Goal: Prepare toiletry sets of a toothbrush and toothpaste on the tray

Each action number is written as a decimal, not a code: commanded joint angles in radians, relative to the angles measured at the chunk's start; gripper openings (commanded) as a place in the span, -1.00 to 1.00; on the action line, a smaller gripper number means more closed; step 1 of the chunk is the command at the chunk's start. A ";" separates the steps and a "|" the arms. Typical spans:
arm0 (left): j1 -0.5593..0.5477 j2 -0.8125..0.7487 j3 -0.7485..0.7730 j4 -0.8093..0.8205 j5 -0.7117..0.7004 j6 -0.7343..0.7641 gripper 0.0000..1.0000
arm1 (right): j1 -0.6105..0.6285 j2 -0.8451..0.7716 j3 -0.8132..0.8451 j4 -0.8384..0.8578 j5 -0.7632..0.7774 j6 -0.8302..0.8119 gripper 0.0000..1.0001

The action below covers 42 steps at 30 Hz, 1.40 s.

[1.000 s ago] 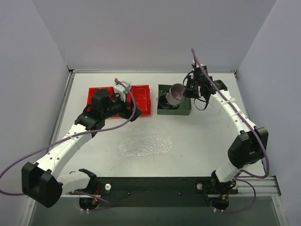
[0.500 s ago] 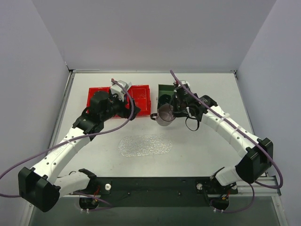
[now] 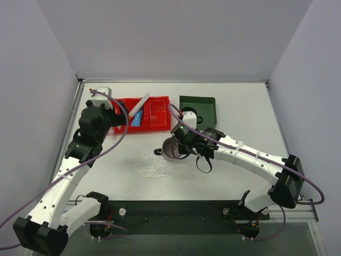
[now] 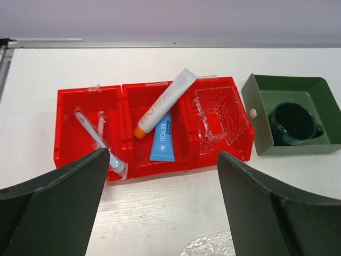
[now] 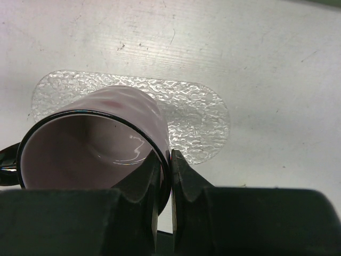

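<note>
No set is made yet. The clear tray (image 3: 160, 166) lies on the counter (image 3: 240, 117) with no toothbrush or toothpaste on it. The right hand (image 5: 170, 160) is pinched tight on the wall of a tipped pale mug (image 5: 90, 144) over the tray's right half; whether the mug touches it cannot be told. The left hand (image 4: 162, 181) is spread wide and holds nothing, looking down on the red bin (image 4: 64, 128). Both items have yet to be moved. The toothpaste (image 4: 162, 104) lies aslant across the middle compartment, orange cap toward the near left and crimped end up on the divider. The wrapped toothbrush (image 4: 97, 140) lies diagonally in the left compartment, blue head toward the near right.
</note>
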 commanded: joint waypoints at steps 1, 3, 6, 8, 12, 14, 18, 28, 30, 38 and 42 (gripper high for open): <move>0.005 -0.008 0.006 0.005 -0.095 0.020 0.86 | 0.055 0.052 0.055 0.040 0.092 0.134 -1.00; 0.005 -0.006 0.006 0.004 -0.101 0.018 0.86 | 0.084 0.093 0.083 0.043 0.120 0.148 -1.00; 0.005 -0.014 0.003 0.004 -0.122 0.015 0.86 | 0.127 0.150 0.118 0.043 0.131 0.179 -1.00; 0.006 -0.020 0.003 0.001 -0.148 0.017 0.86 | 0.146 0.188 0.133 0.043 0.126 0.197 -1.00; 0.020 -0.028 0.003 0.001 -0.187 0.020 0.87 | 0.170 0.238 0.179 0.045 0.126 0.215 -1.00; 0.034 -0.031 0.001 -0.002 -0.194 0.012 0.92 | 0.179 0.264 0.190 0.046 0.129 0.225 -1.00; 0.075 -0.028 -0.003 0.001 -0.161 -0.031 0.95 | 0.196 0.307 0.222 0.048 0.117 0.234 -1.00; 0.087 -0.039 0.004 -0.012 -0.227 0.003 0.95 | 0.225 0.406 0.299 0.047 0.101 0.261 -1.00; 0.087 -0.039 0.003 -0.010 -0.223 0.005 0.95 | 0.228 0.419 0.313 0.048 0.101 0.265 -1.00; 0.084 -0.042 0.003 -0.009 -0.207 0.002 0.95 | 0.242 0.480 0.356 0.048 0.092 0.274 -1.00; 0.083 -0.042 0.001 -0.009 -0.202 0.002 0.95 | 0.245 0.503 0.379 0.048 0.086 0.271 -1.00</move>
